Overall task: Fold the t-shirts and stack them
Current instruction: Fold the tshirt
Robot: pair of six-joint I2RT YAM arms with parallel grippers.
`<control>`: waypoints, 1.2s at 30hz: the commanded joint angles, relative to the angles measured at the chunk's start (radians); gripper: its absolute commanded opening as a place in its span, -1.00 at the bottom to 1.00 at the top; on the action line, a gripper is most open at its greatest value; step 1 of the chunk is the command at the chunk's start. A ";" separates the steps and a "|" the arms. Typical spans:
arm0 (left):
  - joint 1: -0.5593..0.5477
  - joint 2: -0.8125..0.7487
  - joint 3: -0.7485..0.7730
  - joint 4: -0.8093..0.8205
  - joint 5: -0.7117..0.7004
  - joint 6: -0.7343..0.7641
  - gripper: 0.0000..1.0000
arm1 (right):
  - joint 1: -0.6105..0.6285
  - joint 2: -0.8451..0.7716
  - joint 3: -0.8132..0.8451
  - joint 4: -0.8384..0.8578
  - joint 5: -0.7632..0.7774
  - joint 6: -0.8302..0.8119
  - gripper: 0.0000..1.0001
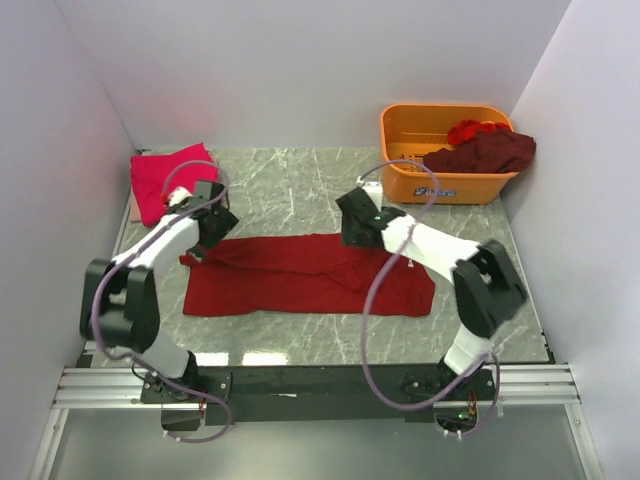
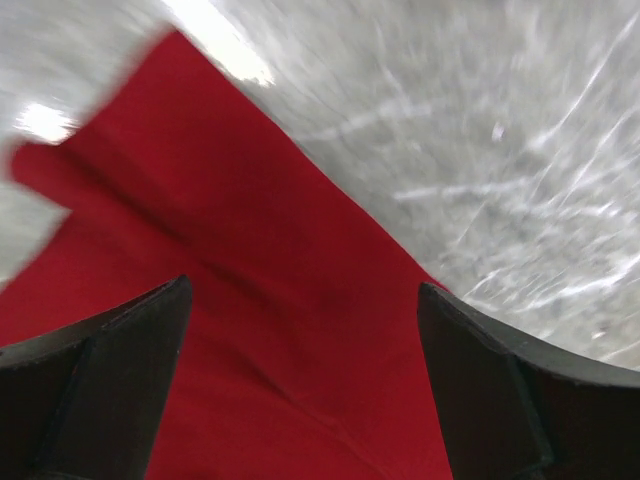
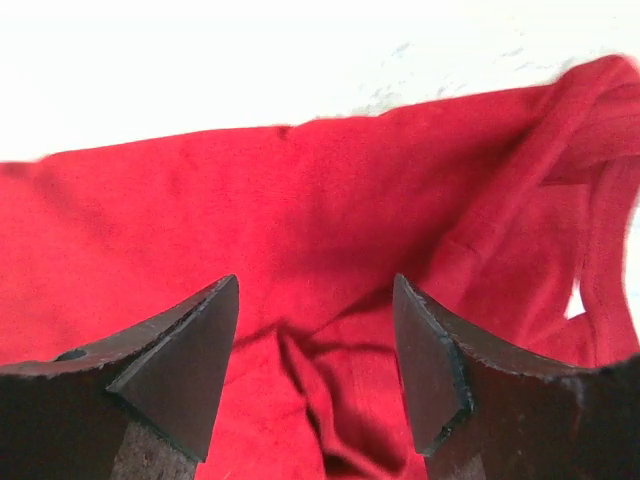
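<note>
Where the grey marbled table [image 1: 290,195] meets the left wall, a pink-magenta t-shirt [image 1: 162,183] lies at the far left corner, folded into a rough square. Just to its right the left gripper [image 1: 208,232] hangs over the far left end of the crimson t-shirt [image 1: 300,275]. In the left wrist view its fingers [image 2: 110,380] are spread wide, with nothing clasped and flat red cloth under the gap.

The crimson t-shirt lies across the middle of the table, well apart from the pink one. It forms a broad band whose long axis runs left to right, with a short flap jutting out at its far left corner. It lies mostly flat, with a diagonal ridge right of centre. Which end holds the neck cannot be told from above.

The right gripper [image 1: 352,228] stands over the far edge of that shirt, right of centre. Its fingers [image 3: 190,360] are parted too, with rumpled red folds beneath and a ribbed hem at the right of the right wrist view.

At the far right corner an orange basket [image 1: 445,180] holds a dark maroon t-shirt [image 1: 485,152] draped over its rim and a bright red one [image 1: 470,128] behind it.
</note>
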 commanded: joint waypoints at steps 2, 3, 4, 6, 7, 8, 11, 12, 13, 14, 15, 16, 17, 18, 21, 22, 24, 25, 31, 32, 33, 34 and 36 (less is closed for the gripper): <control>-0.033 0.105 0.045 0.075 0.065 0.043 0.99 | -0.004 0.140 0.096 -0.135 0.051 -0.042 0.40; -0.034 0.119 0.041 0.078 0.066 0.048 0.99 | -0.002 0.155 0.099 -0.149 0.065 -0.034 0.40; -0.033 0.143 0.038 0.080 0.065 0.054 0.99 | -0.007 0.162 0.087 -0.166 0.074 -0.028 0.40; -0.033 0.162 0.028 0.068 0.048 0.048 0.99 | -0.016 0.160 0.065 -0.189 0.123 -0.005 0.40; -0.033 0.174 0.024 0.063 0.040 0.048 0.99 | -0.028 0.151 0.026 -0.203 0.133 0.009 0.40; -0.033 0.179 0.019 0.059 0.029 0.043 0.99 | -0.040 0.125 0.002 -0.210 0.146 0.015 0.40; -0.026 0.179 -0.005 0.034 -0.017 0.034 0.99 | -0.094 0.053 -0.090 -0.270 0.231 0.073 0.40; -0.022 0.176 -0.019 0.028 -0.026 0.033 0.99 | -0.106 0.032 -0.116 -0.282 0.249 0.086 0.40; -0.010 0.168 -0.028 0.026 -0.030 0.034 0.99 | -0.122 0.009 -0.164 -0.305 0.280 0.106 0.40; -0.002 0.165 -0.034 0.023 -0.034 0.034 0.99 | -0.152 -0.030 -0.188 -0.321 0.288 0.118 0.40; 0.006 0.162 -0.047 0.022 -0.032 0.036 0.99 | -0.175 -0.050 -0.206 -0.341 0.295 0.147 0.43; 0.018 0.153 -0.054 0.025 -0.031 0.037 0.99 | -0.189 -0.073 -0.235 -0.345 0.248 0.178 0.43; 0.024 0.150 -0.057 0.023 -0.032 0.037 0.99 | -0.200 -0.132 -0.252 -0.329 0.204 0.163 0.43; 0.029 0.144 -0.064 0.023 -0.032 0.039 0.99 | -0.212 -0.162 -0.269 -0.315 0.177 0.155 0.43; 0.038 0.139 -0.059 -0.007 -0.046 0.040 0.99 | -0.243 -0.249 -0.297 -0.348 0.180 0.196 0.43; 0.038 0.131 -0.061 -0.012 -0.049 0.042 0.99 | -0.257 -0.258 -0.295 -0.390 0.194 0.225 0.43; 0.038 0.119 -0.067 -0.017 -0.047 0.045 0.99 | -0.283 -0.288 -0.292 -0.396 0.183 0.219 0.44; 0.038 0.105 -0.067 -0.018 -0.044 0.046 0.99 | -0.283 -0.298 -0.282 -0.378 0.174 0.206 0.43; 0.033 0.050 -0.006 -0.033 -0.014 0.056 0.99 | -0.266 -0.423 -0.320 -0.067 -0.321 0.043 0.39; 0.029 0.043 0.011 -0.041 -0.015 0.054 0.99 | -0.251 -0.435 -0.331 -0.045 -0.356 0.055 0.39; 0.023 0.035 0.042 -0.047 -0.024 0.056 0.99 | -0.239 -0.437 -0.341 -0.025 -0.379 0.067 0.39; 0.007 0.024 0.056 -0.047 -0.023 0.066 0.99 | -0.222 -0.421 -0.358 0.002 -0.396 0.083 0.39; -0.011 0.029 0.090 -0.031 -0.008 0.085 0.99 | -0.200 -0.383 -0.358 0.000 -0.390 0.119 0.39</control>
